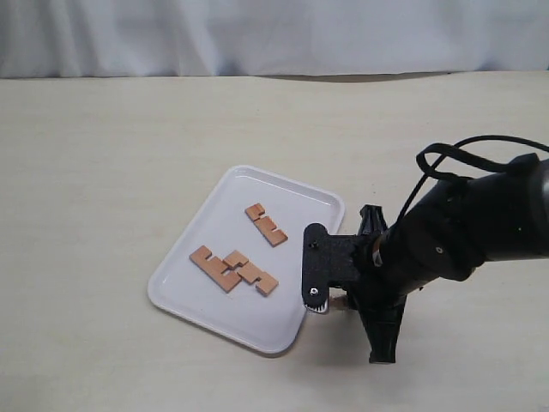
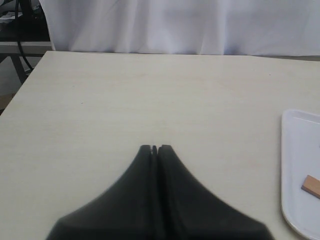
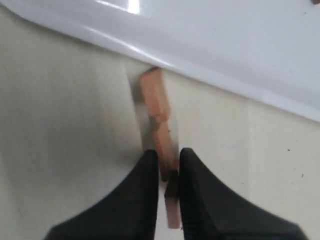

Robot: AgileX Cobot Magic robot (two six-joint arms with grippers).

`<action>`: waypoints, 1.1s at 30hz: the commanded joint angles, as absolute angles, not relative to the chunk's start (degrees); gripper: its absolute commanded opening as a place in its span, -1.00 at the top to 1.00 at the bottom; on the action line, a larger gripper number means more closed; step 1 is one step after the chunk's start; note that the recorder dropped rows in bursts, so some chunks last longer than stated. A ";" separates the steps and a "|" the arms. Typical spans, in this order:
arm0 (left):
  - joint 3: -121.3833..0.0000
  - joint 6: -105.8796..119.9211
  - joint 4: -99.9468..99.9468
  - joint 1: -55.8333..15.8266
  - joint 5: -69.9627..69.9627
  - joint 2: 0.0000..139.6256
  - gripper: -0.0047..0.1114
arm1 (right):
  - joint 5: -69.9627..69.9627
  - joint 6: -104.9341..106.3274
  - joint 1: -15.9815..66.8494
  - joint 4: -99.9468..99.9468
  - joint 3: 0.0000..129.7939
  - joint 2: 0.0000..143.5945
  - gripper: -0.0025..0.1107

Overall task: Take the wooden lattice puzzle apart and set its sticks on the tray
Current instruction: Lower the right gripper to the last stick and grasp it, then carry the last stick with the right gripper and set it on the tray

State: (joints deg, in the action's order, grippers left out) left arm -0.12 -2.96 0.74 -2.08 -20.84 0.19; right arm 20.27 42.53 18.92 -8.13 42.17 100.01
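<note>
Four flat, notched sticks of reddish-brown wood are in view, and one smooth white plastic tray (image 1: 287, 196) with rounded corners. Three lie on the tray: one stick (image 1: 266, 225) alone, and a second stick (image 1: 214, 268) and a third stick (image 1: 250, 270) touching each other. The fourth stick (image 3: 157, 107) lies on the pale counter (image 1: 103, 172), one end at the tray's rim. The black right gripper (image 3: 167, 156), its arm (image 1: 463, 232) bent low beside the tray, is closing its jaws on this fourth stick. The left gripper (image 2: 155, 148) has its jaws together, above the counter.
</note>
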 commanded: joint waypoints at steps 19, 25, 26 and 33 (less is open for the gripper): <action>0.00 -3.02 0.86 -2.08 -20.68 0.00 0.92 | 13.72 31.43 18.74 -9.03 41.72 85.20 0.86; 0.00 -3.02 0.86 -2.08 -20.68 0.00 0.92 | -5.97 21.81 18.74 -8.16 38.14 89.52 0.86; 0.00 -3.02 0.86 -2.08 -20.68 0.00 0.92 | -7.48 20.86 18.74 -8.16 38.01 90.81 0.86; 0.00 -3.02 0.86 -2.08 -20.68 0.00 0.92 | -18.00 15.22 18.74 -8.16 38.01 99.16 0.85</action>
State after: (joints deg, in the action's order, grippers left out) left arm -0.12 -2.96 0.74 -2.08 -20.84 0.19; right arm -13.67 16.66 18.92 -8.37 38.21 96.63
